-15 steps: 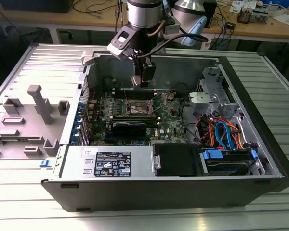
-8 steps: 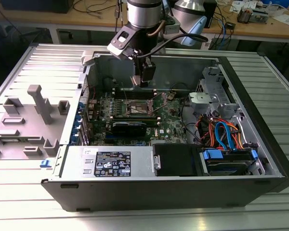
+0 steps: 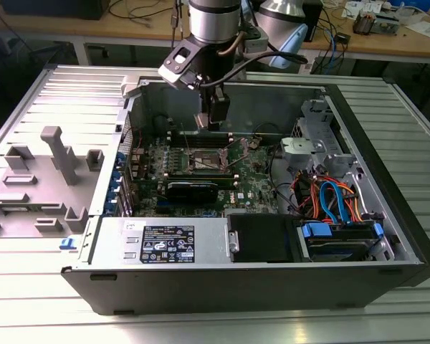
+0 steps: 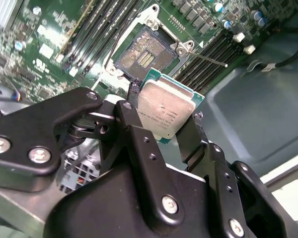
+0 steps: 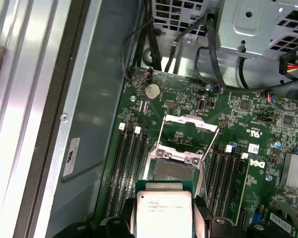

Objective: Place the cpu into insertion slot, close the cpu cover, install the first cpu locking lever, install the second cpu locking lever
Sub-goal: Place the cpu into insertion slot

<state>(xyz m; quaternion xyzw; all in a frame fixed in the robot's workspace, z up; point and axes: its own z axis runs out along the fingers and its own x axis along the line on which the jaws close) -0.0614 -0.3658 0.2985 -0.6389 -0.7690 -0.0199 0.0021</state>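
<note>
My gripper (image 3: 211,120) hangs inside the open computer case, just above the motherboard, shut on the cpu (image 4: 166,110). The cpu is a flat square chip with a dull silver top and a green rim (image 5: 164,210), and a black finger (image 4: 134,119) presses on each side of it. The insertion slot (image 5: 173,171) lies open a short way below the chip, its dark centre bare (image 4: 143,53) (image 3: 204,162). The cpu cover (image 5: 191,122) stands swung up at the slot's far end. A thin wire locking lever (image 5: 161,140) rises beside the slot, apart from it.
Long black memory slots (image 5: 130,163) flank the socket on both sides. A grey drive cage (image 5: 258,25) and loose cables (image 3: 330,201) fill the case at the exterior view's right. A black card (image 3: 192,190) sits in front of the socket. The case wall (image 3: 222,247) stands in front.
</note>
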